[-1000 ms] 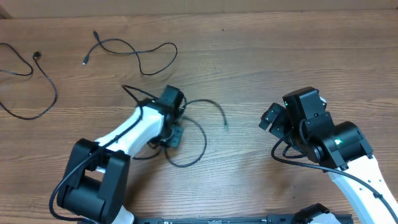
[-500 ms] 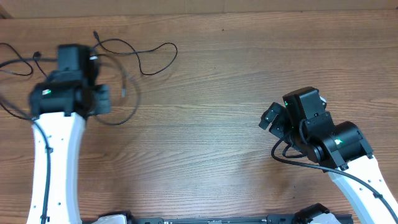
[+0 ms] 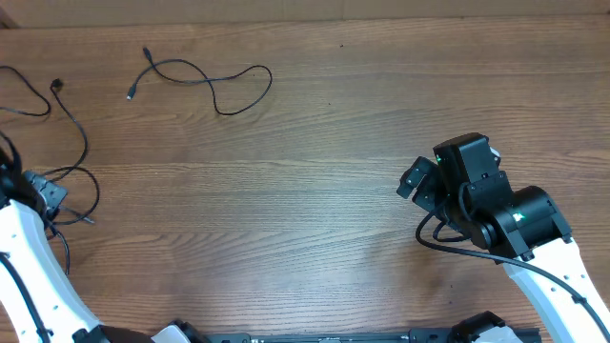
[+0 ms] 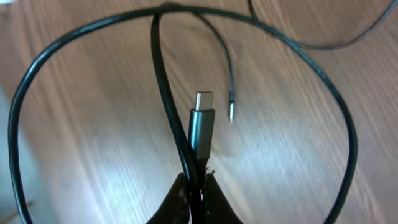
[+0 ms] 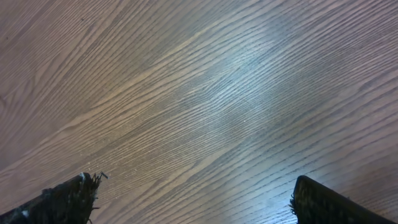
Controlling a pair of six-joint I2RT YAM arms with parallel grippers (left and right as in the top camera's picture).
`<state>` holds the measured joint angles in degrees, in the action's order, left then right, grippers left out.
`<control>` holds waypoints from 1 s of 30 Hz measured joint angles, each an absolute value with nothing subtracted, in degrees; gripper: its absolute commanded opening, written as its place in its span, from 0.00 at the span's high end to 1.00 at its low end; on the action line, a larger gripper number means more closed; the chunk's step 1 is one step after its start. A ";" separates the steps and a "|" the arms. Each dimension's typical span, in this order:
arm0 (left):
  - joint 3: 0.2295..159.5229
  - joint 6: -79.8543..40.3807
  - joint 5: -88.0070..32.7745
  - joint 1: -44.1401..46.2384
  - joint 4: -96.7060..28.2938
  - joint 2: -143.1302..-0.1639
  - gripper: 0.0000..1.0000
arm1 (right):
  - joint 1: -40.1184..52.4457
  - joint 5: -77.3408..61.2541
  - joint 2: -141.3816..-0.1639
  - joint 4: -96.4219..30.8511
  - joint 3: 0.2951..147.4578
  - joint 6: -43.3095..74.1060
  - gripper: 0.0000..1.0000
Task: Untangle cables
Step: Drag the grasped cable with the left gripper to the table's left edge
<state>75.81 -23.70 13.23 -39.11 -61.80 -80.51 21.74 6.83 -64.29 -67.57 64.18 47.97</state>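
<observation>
The step in hand appears to be separation of one cable from the rest. The left gripper (image 4: 198,188) is clamped on the held cable (image 4: 180,134) just behind its plug (image 4: 201,121), at the far left edge of the table (image 5: 199,93). The right gripper (image 3: 416,179) stands fully open over bare wood at the right, holding nothing. The held cable is thin, black and limp. It forms one wide loop ahead of the fingers, and a strand crosses that loop at its far side. The plug is a grey metal-tipped connector pointing away from the fingers. Two other cables lie loose: the top cable (image 3: 221,112) near the far edge, well apart, and the left cable (image 3: 84,138), whose lower curve runs close to the held loop. Whether those two touch cannot be told. The next move calls for laying the held cable on bare wood clear of the left cable, then releasing. The loop is likely to sag and catch if dragged.
</observation>
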 measured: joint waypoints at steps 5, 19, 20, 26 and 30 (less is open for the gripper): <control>69.41 -26.30 9.39 -40.16 -55.31 -82.61 0.66 | 21.76 6.85 -64.29 -67.57 64.18 47.97 0.00; 69.43 -30.65 -8.67 -40.12 -54.35 -84.55 0.00 | 21.76 6.85 -64.29 -67.55 64.18 47.99 0.00; 70.19 -29.63 -9.78 -40.10 -55.27 -84.55 0.00 | 21.74 6.85 -64.29 -67.55 64.18 47.97 0.00; 71.55 -17.89 -20.45 -38.20 -59.64 -79.70 0.00 | 21.76 6.85 -64.29 -67.57 64.18 47.97 0.00; 71.53 -9.91 -27.53 -37.63 -61.65 -70.08 0.00 | 21.76 6.87 -64.29 -67.55 64.18 47.94 0.00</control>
